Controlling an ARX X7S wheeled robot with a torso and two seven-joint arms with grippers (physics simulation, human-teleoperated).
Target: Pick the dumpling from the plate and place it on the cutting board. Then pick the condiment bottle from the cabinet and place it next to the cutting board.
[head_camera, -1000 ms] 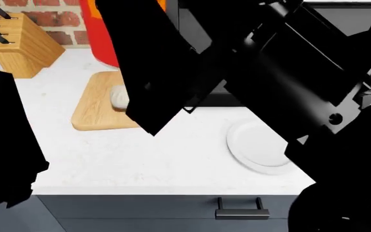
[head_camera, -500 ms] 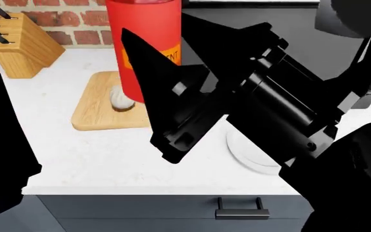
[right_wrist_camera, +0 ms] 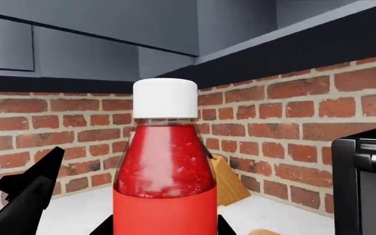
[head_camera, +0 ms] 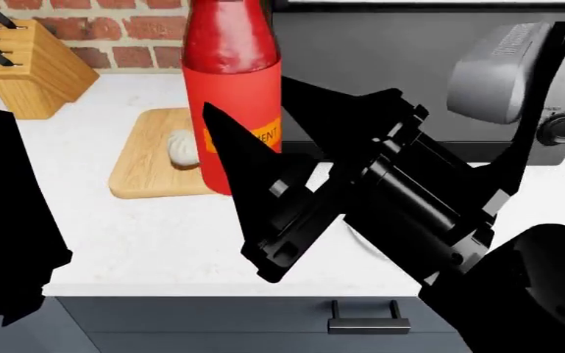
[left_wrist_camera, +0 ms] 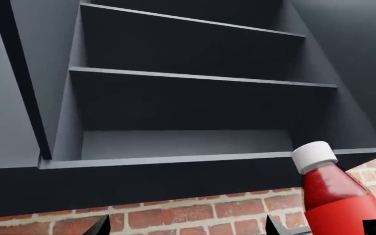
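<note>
The right gripper [head_camera: 263, 176] stays clamped on the condiment bottle [head_camera: 232, 88], which has come lower and nearer over the last second and now hangs upright above the white surface [head_camera: 165, 235]. Behind it, the dumpling [head_camera: 182, 150] rests on the cutting board [head_camera: 145, 173], so only the bottle's placement remains. The left gripper [head_camera: 8, 220] hangs aside; I cannot tell its state. The plate is hidden.
</note>
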